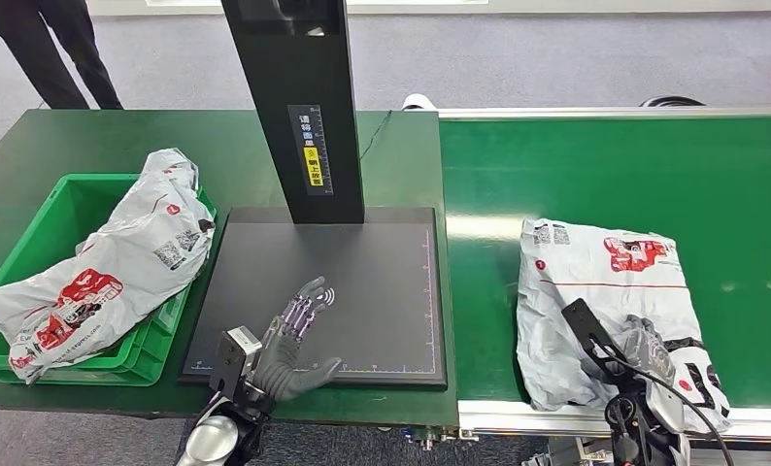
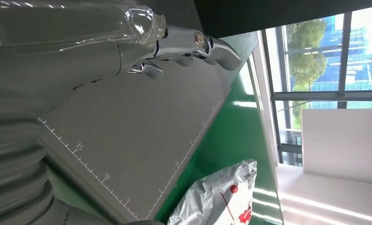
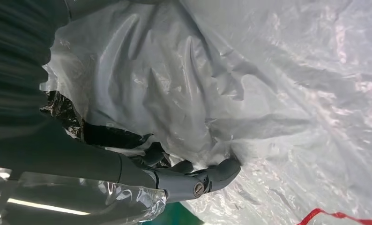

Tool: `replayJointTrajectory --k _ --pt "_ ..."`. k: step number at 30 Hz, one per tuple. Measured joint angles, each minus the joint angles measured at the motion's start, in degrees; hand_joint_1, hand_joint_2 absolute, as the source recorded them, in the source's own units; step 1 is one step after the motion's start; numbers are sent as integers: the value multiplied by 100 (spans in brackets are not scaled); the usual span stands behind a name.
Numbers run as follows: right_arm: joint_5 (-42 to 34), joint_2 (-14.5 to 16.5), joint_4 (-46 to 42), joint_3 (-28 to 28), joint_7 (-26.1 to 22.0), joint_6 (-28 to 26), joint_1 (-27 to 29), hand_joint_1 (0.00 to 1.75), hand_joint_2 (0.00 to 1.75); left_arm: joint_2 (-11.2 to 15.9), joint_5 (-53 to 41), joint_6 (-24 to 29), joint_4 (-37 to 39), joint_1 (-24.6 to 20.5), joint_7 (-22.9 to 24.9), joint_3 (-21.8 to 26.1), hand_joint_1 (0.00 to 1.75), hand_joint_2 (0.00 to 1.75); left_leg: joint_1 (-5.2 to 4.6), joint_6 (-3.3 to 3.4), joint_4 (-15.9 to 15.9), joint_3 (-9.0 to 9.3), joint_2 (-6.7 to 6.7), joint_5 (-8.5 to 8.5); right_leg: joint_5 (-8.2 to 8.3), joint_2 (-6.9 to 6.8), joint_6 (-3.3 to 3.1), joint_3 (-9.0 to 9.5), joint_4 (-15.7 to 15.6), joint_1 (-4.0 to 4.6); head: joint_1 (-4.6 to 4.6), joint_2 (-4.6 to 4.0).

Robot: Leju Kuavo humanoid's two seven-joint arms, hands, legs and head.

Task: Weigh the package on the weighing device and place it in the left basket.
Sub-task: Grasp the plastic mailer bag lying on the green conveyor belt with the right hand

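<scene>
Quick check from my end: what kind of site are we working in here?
Probably a parcel-sorting station: a green conveyor belt, a flat scale with a scanner post, and a green basket holding a courier bag.

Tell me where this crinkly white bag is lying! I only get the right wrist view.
Observer: The package lies on the green belt, to the right of the black weighing plate. The right robot hand is at its near edge.
Operator: Is anything on the plate?
Observer: No package. The left robot hand is over it, fingers apart, holding nothing.
Operator: And the basket?
Observer: The green basket sits left of the plate, with a second package already lying in it.
</scene>
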Motion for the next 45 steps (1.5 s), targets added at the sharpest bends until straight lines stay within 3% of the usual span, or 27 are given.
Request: replayJointTrajectory --k 1,8,14,18,24,29,32,36,40,45 --pt "-6 2 2 -1 -13 74 -3 175 175 -2 -2 12 0 6 1 0 0 175 0 0 0 1 0 0 0 0 0 1 0 0 -1 0" --pt "-262 22 -8 25 -350 245 -31 175 175 -10 -8 62 -1 37 1 7 0 175 0 0 1 8 0 0 1 0 1 12 0 0 0 0" --pt "-1391 140 -195 97 -1699 207 -4 175 175 1 18 76 -146 185 -31 76 0 175 1 0 1 6 14 0 5 13 -2 4 0 1 -3 0" --pt "-1989 240 -513 228 -2233 144 61 175 175 16 22 63 -259 288 -100 142 0 175 2 0 1 -3 1 1 4 5 -2 -3 1 3 -2 0" --pt "-2381 324 -1123 352 -2582 -550 200 175 175 34 28 60 -293 333 -177 172 0 175 -1 1 1 -10 3 0 3 5 -1 -8 1 0 -1 0" --pt "-3039 481 -1883 331 -3369 -1726 392 175 175 37 112 74 -293 321 -306 180 0 175 -1 1 2 -9 2 0 3 5 -1 -11 1 -1 -1 0" --pt "-3568 574 -2405 264 -3808 -2042 534 175 175 36 282 119 -336 295 -444 217 0 175 0 0 2 -9 3 0 3 6 -1 -11 1 0 -2 0" --pt "-3813 615 -2925 287 -4005 -1742 708 175 175 34 572 152 -537 269 -710 308 0 175 0 0 0 -10 5 0 3 7 -2 -10 1 1 -1 0" --pt "-3838 572 -3125 601 -4180 -749 793 175 175 32 917 141 -789 268 -1055 359 0 175 0 0 0 -9 12 0 4 9 -2 -10 1 1 -1 0" --pt "-3774 491 -3149 1085 -4268 -99 812 175 175 25 998 259 -1014 287 -1231 415 0 175 0 0 1 -10 9 0 4 7 -2 -9 2 1 -2 0"
